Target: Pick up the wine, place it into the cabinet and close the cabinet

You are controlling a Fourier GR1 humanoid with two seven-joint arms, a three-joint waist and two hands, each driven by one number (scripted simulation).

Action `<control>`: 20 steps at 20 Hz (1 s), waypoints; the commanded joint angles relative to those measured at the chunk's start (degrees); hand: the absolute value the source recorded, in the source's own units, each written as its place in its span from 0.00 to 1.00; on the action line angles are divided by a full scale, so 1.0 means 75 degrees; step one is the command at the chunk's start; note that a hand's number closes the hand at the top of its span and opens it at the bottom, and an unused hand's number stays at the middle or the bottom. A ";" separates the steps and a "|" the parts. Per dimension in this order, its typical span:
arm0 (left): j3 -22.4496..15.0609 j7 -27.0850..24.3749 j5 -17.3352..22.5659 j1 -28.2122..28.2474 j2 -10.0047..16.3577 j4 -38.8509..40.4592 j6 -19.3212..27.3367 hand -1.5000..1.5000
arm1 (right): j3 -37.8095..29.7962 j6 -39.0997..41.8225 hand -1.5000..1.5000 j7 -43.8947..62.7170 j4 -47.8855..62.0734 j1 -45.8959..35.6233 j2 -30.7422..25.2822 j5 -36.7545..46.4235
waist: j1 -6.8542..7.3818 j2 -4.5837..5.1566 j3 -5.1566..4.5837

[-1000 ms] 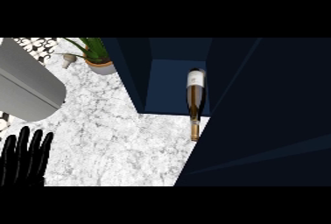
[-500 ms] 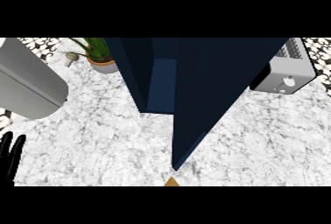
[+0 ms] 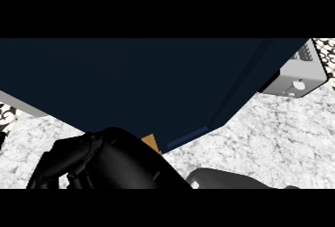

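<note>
Wine (image 3: 151, 142): none of it is visible; the small tan wedge just below the centre of the frame is the cabinet door's handle. It sits at the lowest corner of the cabinet (image 3: 131, 80) and against the upper edge of the right hand (image 3: 111, 166). The bottle is hidden, so it cannot be told whether it lies inside the cabinet or outside it.

Cabinet: its dark navy panel fills most of the upper half of the frame, from the left edge to the upper right. A slightly lighter blue edge runs from the tan wedge to the right and then climbs toward the upper right. From this angle it cannot be told whether the door is fully closed.

Right hand: a large black mass in the lower left and lower centre, very close to the view. Its top meets the bottom corner of the cabinet beside the wedge. Its state, released, clenched or grasping, cannot be told from this view. A dark rounded forearm (image 3: 229, 178) lies at the bottom edge, right of centre, just beside the hand.

Surroundings: a white marbled counter (image 3: 274, 133) occupies the right side and shows again at the lower left. A grey appliance (image 3: 297, 75) stands on the counter at the upper right, partly covered by the cabinet panel
</note>
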 commanded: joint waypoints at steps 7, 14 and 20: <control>0.0929 0.0212 0.0664 0.0187 0.0289 0.0169 -0.0745 0.00 | -0.1429 0.1033 1.00 -0.0745 0.3496 -0.2819 0.0050 -0.2854 | 0.0173 0.0102 0.0014; 0.1378 0.0279 0.0806 0.0021 0.0412 0.0450 -0.1091 0.00 | -0.1535 0.2854 1.00 -0.0836 0.5430 -0.3075 0.0051 -0.4925 | 0.0064 0.0103 0.0012; 0.1880 0.0585 0.1132 0.0166 0.0413 0.0192 -0.0967 0.00 | -0.2094 0.3085 1.00 -0.2598 0.7213 -0.3369 -0.0118 -0.3780 | -0.0218 0.0054 0.0034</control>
